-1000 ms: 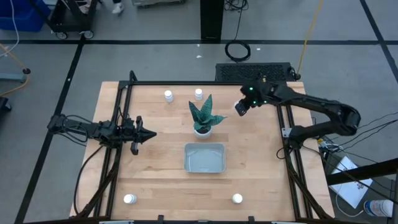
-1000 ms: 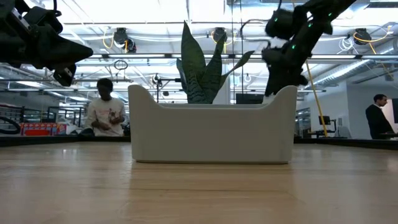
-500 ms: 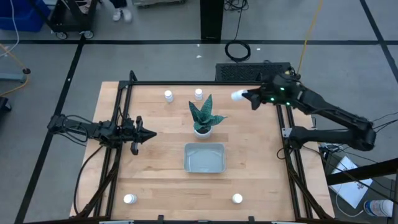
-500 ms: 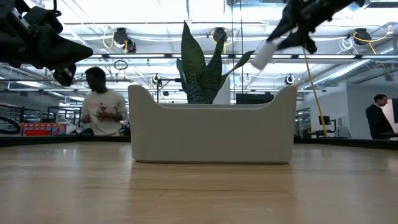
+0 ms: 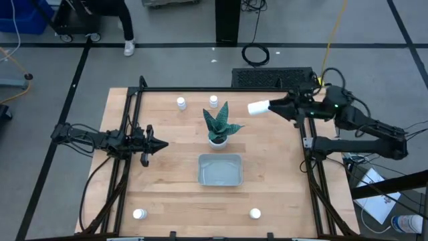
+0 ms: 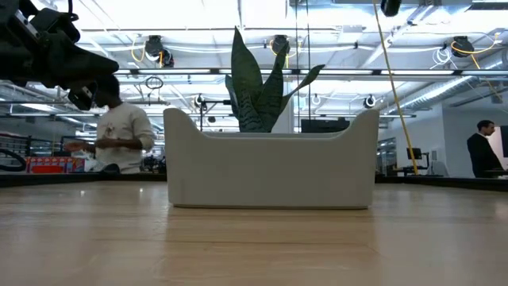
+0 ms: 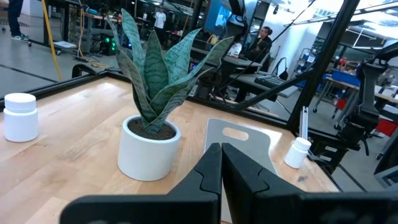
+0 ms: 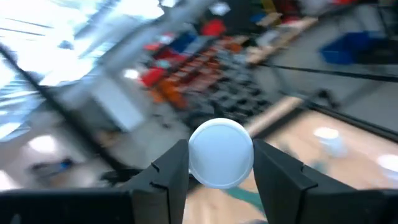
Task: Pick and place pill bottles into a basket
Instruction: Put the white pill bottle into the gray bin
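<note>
A white pill bottle [image 5: 257,107] lies level in the air above the table's far right, with my right gripper [image 5: 270,106] shut on it. Two more pill bottles [image 5: 180,102] [image 5: 213,101] stand at the far edge, and two others [image 5: 139,214] [image 5: 255,213] stand near the front edge. The pale basket [image 5: 219,169] sits mid-table, in front of the potted plant [image 5: 217,127]. My left gripper [image 5: 158,143] hovers shut left of the plant and holds nothing. My right gripper pinches the pill bottle's round sides [image 8: 194,163] between its two fingers [image 8: 169,169], at the end nearer the wrist. The fingers run level from the table's right, along the bottle. The bottle's round free end [image 8: 221,152] sticks out toward the table's left, lifted clear.
The spiky plant in its white pot [image 7: 148,148] stands between the far bottles and the basket [image 6: 270,163]. A black frame [image 5: 200,90] borders the wooden top. People move in the room beyond the table [image 6: 119,135].
My right gripper has risen and drawn back toward the table's right edge. It has tipped up from pointing down to level, still shut on the pill bottle. The bottle has gone from upright to lying level, high above the table.
</note>
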You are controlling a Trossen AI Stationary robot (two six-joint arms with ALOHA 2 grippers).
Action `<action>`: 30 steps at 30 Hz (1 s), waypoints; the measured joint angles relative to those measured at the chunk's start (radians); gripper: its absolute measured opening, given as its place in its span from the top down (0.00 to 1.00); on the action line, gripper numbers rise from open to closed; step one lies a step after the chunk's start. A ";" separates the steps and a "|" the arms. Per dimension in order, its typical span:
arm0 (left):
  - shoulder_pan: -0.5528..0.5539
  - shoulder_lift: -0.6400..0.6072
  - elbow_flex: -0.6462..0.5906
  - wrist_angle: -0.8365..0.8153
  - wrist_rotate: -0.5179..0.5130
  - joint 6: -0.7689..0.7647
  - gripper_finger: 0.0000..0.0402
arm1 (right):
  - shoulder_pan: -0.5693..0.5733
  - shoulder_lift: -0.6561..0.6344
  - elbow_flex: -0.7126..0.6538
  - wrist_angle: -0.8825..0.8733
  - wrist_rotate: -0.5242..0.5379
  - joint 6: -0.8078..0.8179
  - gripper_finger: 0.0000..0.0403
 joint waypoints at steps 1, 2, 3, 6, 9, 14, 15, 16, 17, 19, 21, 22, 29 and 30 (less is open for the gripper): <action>0.000 0.000 0.000 0.000 0.000 0.000 0.97 | 0.022 0.000 0.000 0.033 -0.002 0.005 0.65; 0.000 0.000 0.000 0.000 0.000 0.000 0.97 | 0.044 0.000 0.001 0.061 -0.002 0.010 0.65; 0.000 0.000 0.000 0.000 0.000 0.000 0.97 | 0.067 0.000 0.002 0.082 -0.002 0.012 0.65; 0.000 0.000 0.000 0.000 0.000 0.000 0.97 | 0.138 0.005 0.009 0.143 -0.001 0.009 0.65; 0.000 0.000 0.000 0.000 0.000 0.000 0.97 | 0.210 0.009 0.010 0.194 0.010 0.012 0.65; 0.000 0.000 0.000 0.000 0.000 0.000 0.97 | 0.352 0.044 0.010 0.285 0.095 0.009 0.65; 0.000 0.000 0.000 0.000 0.000 0.000 0.97 | 0.383 0.057 0.010 0.308 0.127 0.006 0.66; 0.000 0.000 0.000 0.000 0.000 0.000 0.97 | 0.412 0.074 0.010 0.338 0.155 -0.001 0.67; 0.000 0.000 0.000 0.000 0.000 0.000 0.97 | 0.441 0.093 0.013 0.366 0.179 -0.012 0.68; 0.000 0.000 0.000 0.000 0.000 0.000 0.97 | 0.496 0.143 0.037 0.396 0.225 -0.050 0.72; 0.000 0.000 0.000 0.000 0.000 0.000 0.97 | 0.542 0.201 0.079 0.397 0.266 -0.111 0.78; 0.000 0.000 0.000 0.000 0.000 0.000 0.97 | 0.558 0.228 0.100 0.393 0.290 -0.141 0.82; 0.000 0.000 0.000 0.000 0.000 0.000 0.97 | 0.567 0.261 0.145 0.293 0.432 -0.230 1.00; 0.000 0.000 0.000 0.000 0.000 0.000 0.97 | 0.564 0.261 0.145 0.292 0.448 -0.231 0.99</action>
